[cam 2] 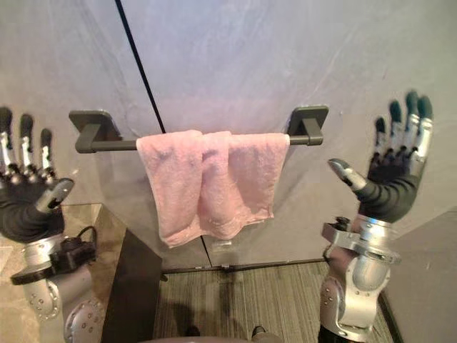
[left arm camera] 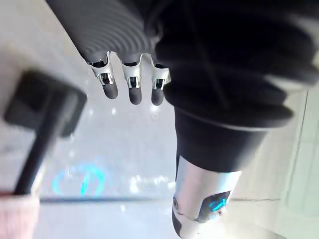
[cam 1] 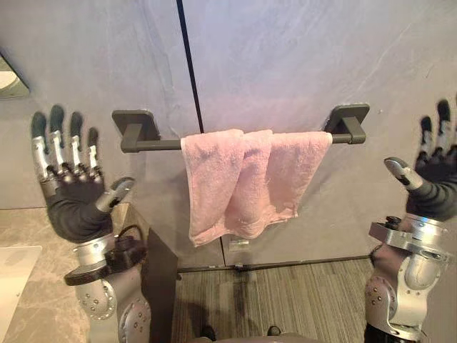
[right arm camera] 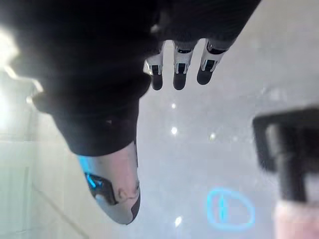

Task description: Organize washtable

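Nearest, the left hand [cam 1: 71, 179] and right hand [cam 2: 389, 182] are raised at either side, fingers straight and spread, thumbs out, holding nothing. The left eye view takes in the veined stone counter [cam 1: 53, 300] under the left arm, while the right eye view shows the right hand whole. Beyond, on the grey wall [cam 1: 285, 57], the fluffy pink towel [cam 1: 243, 182] hangs bunched over the dark matte bar [cam 1: 153, 145], whose square bracket [left arm camera: 42, 102] looms in the left wrist view.

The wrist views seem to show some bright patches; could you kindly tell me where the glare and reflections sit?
Right wrist view: strong glare blooms beside the dark cover of the right robot hand; a blue ring and small light specks reflect off the glossy wall near the towel bar. Left wrist view: a similar blue ring and specks on the wall.
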You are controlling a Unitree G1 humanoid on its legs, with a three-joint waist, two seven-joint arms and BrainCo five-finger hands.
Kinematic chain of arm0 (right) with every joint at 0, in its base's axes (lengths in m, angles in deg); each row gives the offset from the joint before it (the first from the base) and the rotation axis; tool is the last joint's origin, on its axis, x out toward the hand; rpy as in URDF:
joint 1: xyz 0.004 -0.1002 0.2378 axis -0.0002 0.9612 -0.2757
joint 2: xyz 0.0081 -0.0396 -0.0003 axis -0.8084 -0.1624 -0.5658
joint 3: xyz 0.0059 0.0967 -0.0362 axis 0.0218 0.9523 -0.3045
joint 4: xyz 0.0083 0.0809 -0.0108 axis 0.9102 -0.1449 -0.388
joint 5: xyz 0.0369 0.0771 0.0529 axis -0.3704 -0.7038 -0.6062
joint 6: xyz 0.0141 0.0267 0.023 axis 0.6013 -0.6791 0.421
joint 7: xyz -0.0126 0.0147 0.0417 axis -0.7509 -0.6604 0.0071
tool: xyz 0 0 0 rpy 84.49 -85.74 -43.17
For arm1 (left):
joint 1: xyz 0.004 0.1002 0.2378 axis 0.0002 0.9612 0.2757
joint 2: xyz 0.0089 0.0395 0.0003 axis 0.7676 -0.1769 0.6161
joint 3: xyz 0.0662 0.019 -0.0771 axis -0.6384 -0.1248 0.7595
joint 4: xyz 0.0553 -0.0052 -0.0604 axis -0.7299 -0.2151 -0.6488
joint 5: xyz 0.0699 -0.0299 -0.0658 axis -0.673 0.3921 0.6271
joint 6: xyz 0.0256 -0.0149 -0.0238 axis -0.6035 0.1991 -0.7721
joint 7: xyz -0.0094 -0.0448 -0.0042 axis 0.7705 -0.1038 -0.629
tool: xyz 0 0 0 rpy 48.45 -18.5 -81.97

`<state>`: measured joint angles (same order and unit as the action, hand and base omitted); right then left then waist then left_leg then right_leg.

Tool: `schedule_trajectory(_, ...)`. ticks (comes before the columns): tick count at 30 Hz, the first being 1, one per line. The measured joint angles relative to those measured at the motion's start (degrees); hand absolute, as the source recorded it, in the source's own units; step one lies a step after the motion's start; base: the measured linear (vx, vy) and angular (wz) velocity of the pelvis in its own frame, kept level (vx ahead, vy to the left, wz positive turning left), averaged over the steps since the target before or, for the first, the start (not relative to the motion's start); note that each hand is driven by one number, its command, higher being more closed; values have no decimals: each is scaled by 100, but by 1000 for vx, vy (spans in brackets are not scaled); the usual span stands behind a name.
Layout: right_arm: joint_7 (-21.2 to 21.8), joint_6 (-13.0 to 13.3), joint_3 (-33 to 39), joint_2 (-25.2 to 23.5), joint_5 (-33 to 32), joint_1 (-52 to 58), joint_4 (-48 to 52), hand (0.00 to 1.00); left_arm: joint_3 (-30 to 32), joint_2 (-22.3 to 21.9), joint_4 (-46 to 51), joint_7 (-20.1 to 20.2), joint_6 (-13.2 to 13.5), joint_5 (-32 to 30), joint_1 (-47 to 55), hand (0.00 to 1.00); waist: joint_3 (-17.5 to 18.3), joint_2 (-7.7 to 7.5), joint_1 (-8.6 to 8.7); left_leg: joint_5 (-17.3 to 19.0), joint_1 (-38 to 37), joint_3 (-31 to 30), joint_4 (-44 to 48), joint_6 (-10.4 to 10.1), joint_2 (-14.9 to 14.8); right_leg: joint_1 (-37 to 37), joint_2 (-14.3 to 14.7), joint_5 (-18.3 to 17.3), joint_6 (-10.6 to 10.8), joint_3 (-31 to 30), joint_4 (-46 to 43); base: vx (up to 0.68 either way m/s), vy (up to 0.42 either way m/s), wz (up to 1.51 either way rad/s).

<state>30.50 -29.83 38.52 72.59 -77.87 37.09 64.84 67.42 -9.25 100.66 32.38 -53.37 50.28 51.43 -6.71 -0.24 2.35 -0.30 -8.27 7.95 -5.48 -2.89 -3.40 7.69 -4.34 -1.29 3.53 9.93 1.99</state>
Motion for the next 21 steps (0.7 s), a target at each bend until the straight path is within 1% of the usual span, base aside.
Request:
schedule_trajectory(1,37,-1,-146,10,-43,-32,0,0,-200,37,24,61,0,11,-34,0,1,1,0,0,-3,0,0,0,1,3,-1,0,0,-1,0,-41,-6,0)
schedule_trajectory(2,212,-3,-458,46,-159,-104,0,0,-584,125,64,262,2,55,-113,0,3,5,3,-1,-2,1,0,1,4,-1,-2,0,0,-5,-1,-55,-12,-1)
schedule_trajectory(3,354,-4,-636,82,-258,-134,0,0,-829,191,64,438,3,110,-185,0,8,10,2,-1,-4,0,0,1,4,0,-2,0,0,-5,-2,-44,-10,-1)
schedule_trajectory(4,426,-5,-728,103,-315,-141,1,0,-939,218,64,514,3,144,-202,0,13,14,3,-1,-5,1,0,1,4,1,-2,1,0,-6,-2,-33,-14,-1)
schedule_trajectory(6,678,-18,-1051,108,-518,-149,0,0,-1371,322,43,765,-10,392,-215,0,25,29,10,-1,-6,4,0,1,6,0,-1,1,1,-11,-2,0,0,0)
schedule_trajectory(7,735,-24,-1117,113,-558,-149,0,0,-1451,352,29,837,-19,460,-229,0,27,32,10,-1,-6,4,0,1,6,0,-1,1,1,-11,-2,0,0,0)
schedule_trajectory(9,917,-55,-1358,227,-683,-149,-6,0,-1843,448,-175,1071,-46,593,-395,0,52,46,4,-1,-7,5,1,1,7,1,-1,2,1,-12,-2,0,0,0)
schedule_trajectory(12,1046,-107,-1554,361,-694,-150,-14,0,-2107,566,-431,1242,-144,666,-424,0,109,51,20,0,-16,17,1,3,7,2,-1,2,1,-27,-2,-7,-4,-1)
schedule_trajectory(14,1133,-206,-1609,476,-586,-133,-53,0,-2293,682,-697,1367,-265,668,-427,0,118,53,34,1,-40,40,1,5,5,11,0,2,1,-50,-13,-38,-13,-5)
schedule_trajectory(16,1136,-286,-1621,550,-503,-51,-106,0,-2342,742,-900,1474,-317,666,-426,0,119,53,37,1,-48,57,0,5,4,-1,0,2,1,-69,-29,-49,-10,-6)
schedule_trajectory(19,1140,-339,-1617,614,-339,113,-401,0,-2353,861,-1174,1585,-399,662,-424,0,126,54,47,1,-62,87,0,5,3,-14,0,2,2,-98,-44,-51,-11,-5)
schedule_trajectory(21,1154,-433,-1618,725,-270,239,-674,0,-2373,917,-1423,1645,-472,652,-398,0,127,55,50,1,-61,122,0,5,2,-56,2,3,2,-136,-55,-40,-8,-8)
